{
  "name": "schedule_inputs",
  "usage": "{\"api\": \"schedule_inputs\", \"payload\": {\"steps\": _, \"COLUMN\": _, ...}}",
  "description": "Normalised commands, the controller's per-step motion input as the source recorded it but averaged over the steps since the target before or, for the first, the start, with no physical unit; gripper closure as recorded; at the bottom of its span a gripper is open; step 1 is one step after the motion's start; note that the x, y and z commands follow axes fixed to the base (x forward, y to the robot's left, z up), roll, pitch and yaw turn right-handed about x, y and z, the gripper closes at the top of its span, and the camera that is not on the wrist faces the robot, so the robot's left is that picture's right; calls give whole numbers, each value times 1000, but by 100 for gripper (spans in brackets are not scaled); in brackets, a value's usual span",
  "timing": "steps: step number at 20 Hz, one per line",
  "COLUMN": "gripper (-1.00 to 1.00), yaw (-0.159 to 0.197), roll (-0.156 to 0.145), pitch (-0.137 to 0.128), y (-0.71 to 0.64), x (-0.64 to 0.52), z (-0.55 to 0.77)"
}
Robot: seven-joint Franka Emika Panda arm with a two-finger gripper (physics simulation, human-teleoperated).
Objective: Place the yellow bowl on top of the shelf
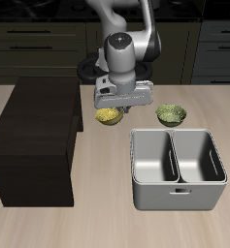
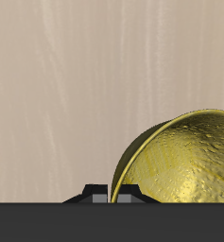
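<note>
Grey two-compartment bin (image 1: 178, 168) nearest the worktop's (image 1: 107, 228) front edge, off the likely path. Behind it, greener bowl (image 1: 171, 115), a lookalike, untouched. Shelf (image 1: 34, 136) runs alongside, flat top bare, tall enough that the bowl probably needs a clear lift. Yellow bowl (image 1: 108, 116) on the worktop just beside the shelf; tool (image 1: 109, 102) hangs directly over it, fingers closed on the rim. Wrist view: bowl (image 2: 180, 161) close under the tool. Open or closed: closed.
</note>
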Motion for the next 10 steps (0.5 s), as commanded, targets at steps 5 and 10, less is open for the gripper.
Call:
{"api": "schedule_inputs", "payload": {"steps": 5, "gripper": 100, "yaw": 19, "roll": 0, "pitch": -67, "y": -58, "x": -61, "z": 443}}
{"api": "schedule_inputs", "payload": {"steps": 10, "gripper": 100, "yaw": 9, "roll": -5, "pitch": -44, "y": -49, "x": 6, "z": 288}}
